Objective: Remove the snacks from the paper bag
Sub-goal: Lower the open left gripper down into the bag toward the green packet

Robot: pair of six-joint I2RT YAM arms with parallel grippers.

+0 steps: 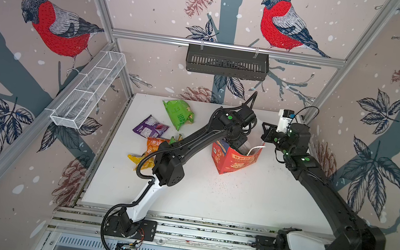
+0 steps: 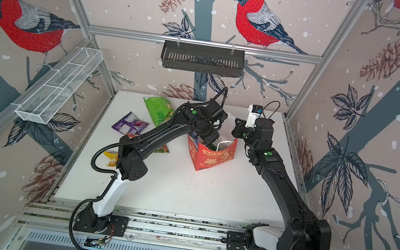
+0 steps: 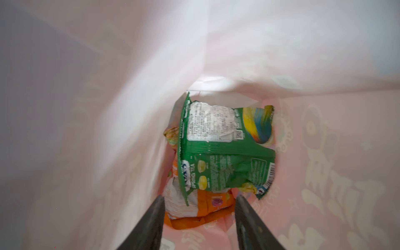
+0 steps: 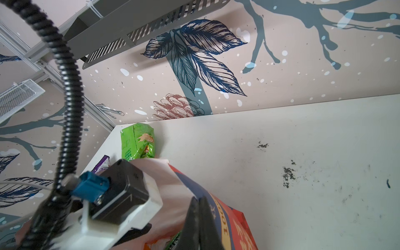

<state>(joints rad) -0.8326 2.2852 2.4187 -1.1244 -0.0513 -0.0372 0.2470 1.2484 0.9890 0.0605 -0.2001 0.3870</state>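
The red paper bag [image 1: 237, 163] [image 2: 212, 159] stands upright mid-table. My left gripper [image 3: 200, 197] is open inside it, fingers apart above the snacks at the bottom. There a dark green packet [image 3: 227, 151] lies on an orange one [image 3: 207, 207]. My right gripper [image 4: 198, 200] is shut on the bag's rim [image 4: 218, 207] at its far right side. Five snacks lie on the table left of the bag: bright green [image 1: 179, 113], purple [image 1: 151, 127], orange [image 1: 156, 143], yellow [image 1: 138, 160] and a green-red one [image 2: 163, 149] partly under the left arm.
A black slotted basket [image 1: 227, 62] hangs on the back wall and a white wire basket [image 1: 88, 90] on the left wall. The white table [image 1: 209, 199] carries dark specks in front of the bag. Aluminium rails run along the front edge.
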